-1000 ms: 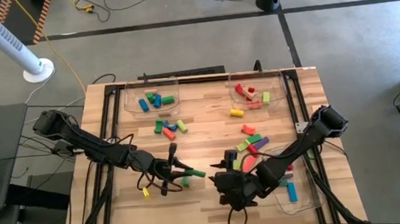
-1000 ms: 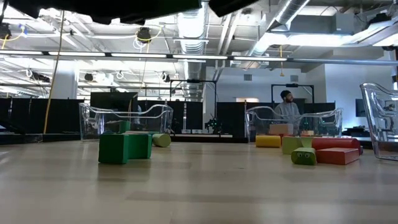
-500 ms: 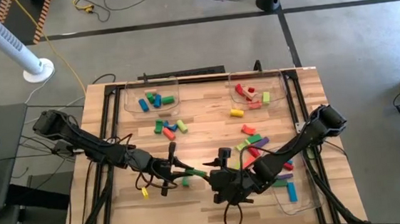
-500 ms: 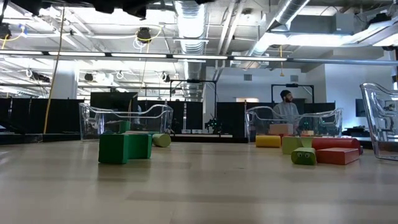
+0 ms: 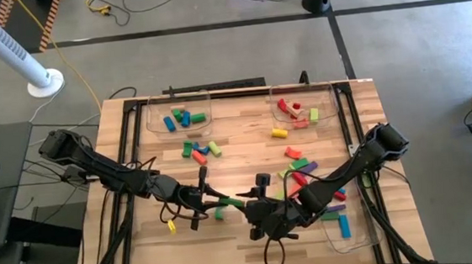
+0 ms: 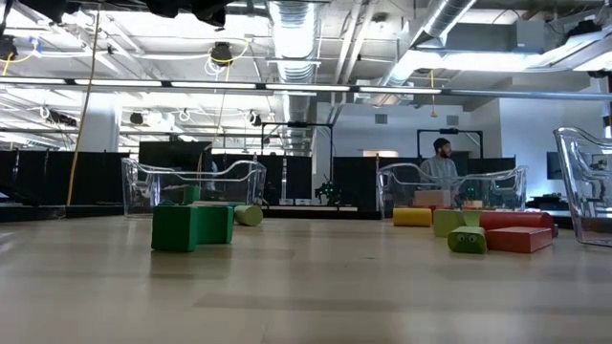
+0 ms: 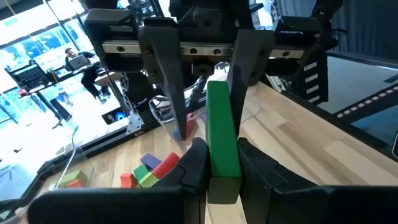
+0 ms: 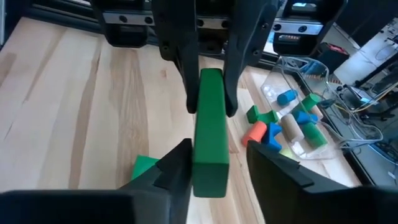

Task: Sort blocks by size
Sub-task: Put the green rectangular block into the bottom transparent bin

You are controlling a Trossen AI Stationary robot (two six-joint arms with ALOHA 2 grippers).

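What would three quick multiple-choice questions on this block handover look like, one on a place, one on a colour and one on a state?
1. Where is the long green bar?
A. In a tray
B. Between the two grippers
C. On the floor

2. What colour is the lone cylinder lying near the far right tray?
A. Yellow
B. Purple
C. Blue

3. How does the right gripper stand?
A. Shut on a red block
B. Parked off the table
C. Open, one finger on each side of the bar

Answers:
1. B: the long green bar spans from the left gripper to the right gripper.
2. A: the lone cylinder is yellow.
3. C: gaps show beside the bar, which the left gripper clamps.
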